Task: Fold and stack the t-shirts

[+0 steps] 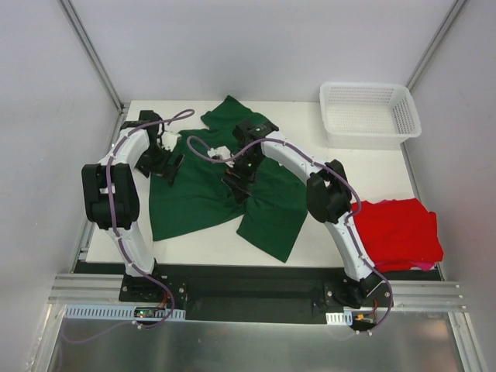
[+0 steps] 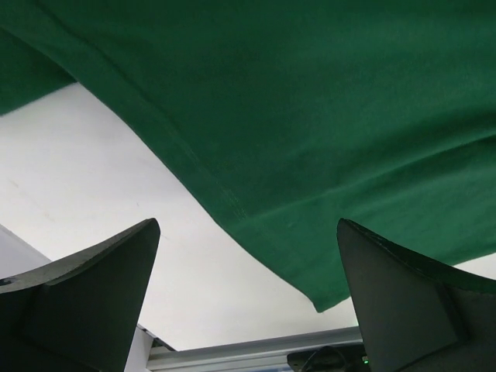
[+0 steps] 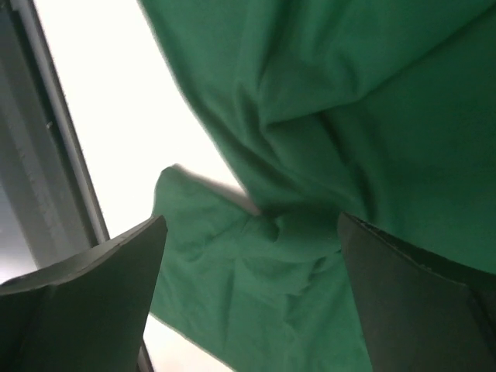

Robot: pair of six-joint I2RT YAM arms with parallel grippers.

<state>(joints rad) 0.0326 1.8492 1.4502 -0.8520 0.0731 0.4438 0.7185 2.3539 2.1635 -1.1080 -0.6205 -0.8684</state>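
Left gripper (image 1: 169,166) hangs at the upper left of the top view, jaws spread wide, over the left edge of the green shirt (image 1: 194,200). In its wrist view the gripper (image 2: 244,232) shows two dark fingers (image 2: 93,298) in the lower corners, far apart, with nothing pinched between them. The shirt (image 2: 325,116) fills the upper right of that view, and its stitched hem runs diagonally from the upper left down to the lower right. White counter (image 2: 101,178) shows below the hem. I cannot tell whether the fingers touch the cloth.

The green shirt lies rumpled across the middle of the counter (image 1: 198,252), opened out rather than folded. One part reaches toward the top centre and another lobe falls toward the lower centre.

Right gripper (image 1: 236,184) is near the centre of the top view, over the middle of the green shirt, and it too is spread wide and empty. Its wrist view has the gripper (image 3: 249,221) above creased green cloth (image 3: 349,116) that covers the centre and right. Bright counter (image 3: 101,101) shows at the upper left.

At the upper right of the top view a white mesh basket (image 1: 364,130) stands at the far edge of the counter. The red shirt (image 1: 399,232) lies at the lower right in a compact, roughly square pile. It is just beside the right arm and well apart from both the basket and the green shirt.
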